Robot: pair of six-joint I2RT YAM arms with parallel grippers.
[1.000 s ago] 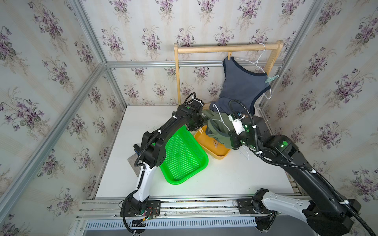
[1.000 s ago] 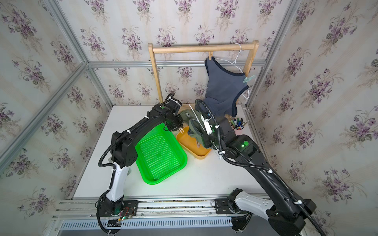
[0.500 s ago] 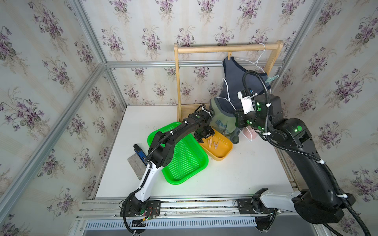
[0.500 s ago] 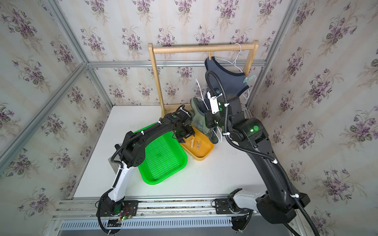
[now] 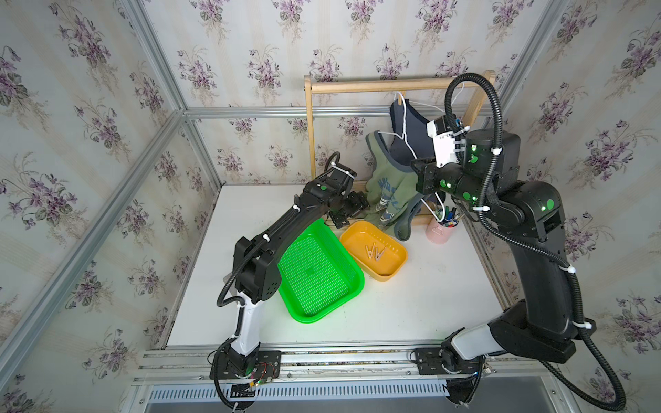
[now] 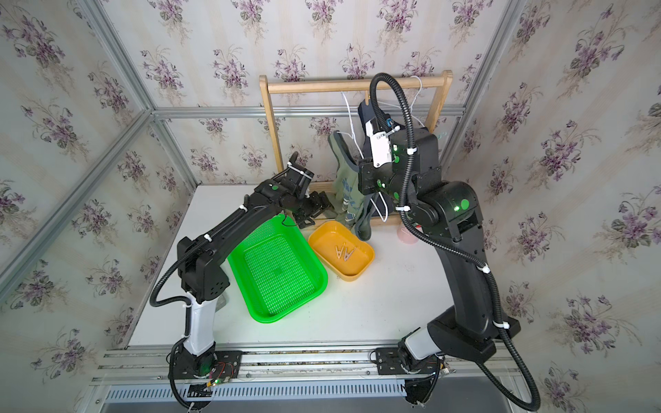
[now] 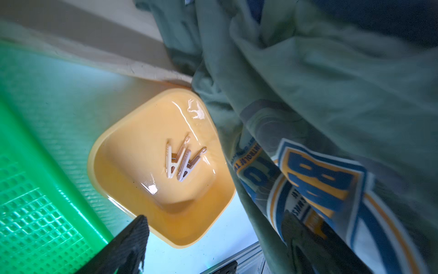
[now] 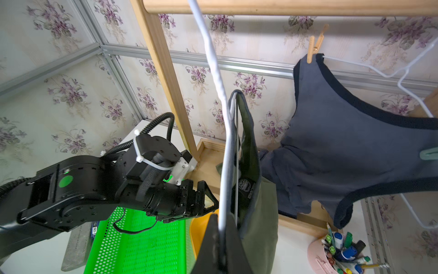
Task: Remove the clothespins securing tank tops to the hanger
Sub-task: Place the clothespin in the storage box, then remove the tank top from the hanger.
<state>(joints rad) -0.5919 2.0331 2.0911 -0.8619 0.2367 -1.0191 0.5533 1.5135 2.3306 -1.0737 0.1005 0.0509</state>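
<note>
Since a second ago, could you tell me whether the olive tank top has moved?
Yes. The olive tank top has moved up and back from over the yellow tray, toward the wooden rack.

We see the left arm [image 5: 282, 225] and right arm [image 5: 536, 257] black, white near their bases, with green lights [image 5: 550, 204], ribbed conduit [image 5: 495, 107], white zip ties [image 5: 571, 270].

Green basket [image 5: 322, 282], orange tray [image 5: 361, 239], pink cup [image 5: 439, 235]
</note>
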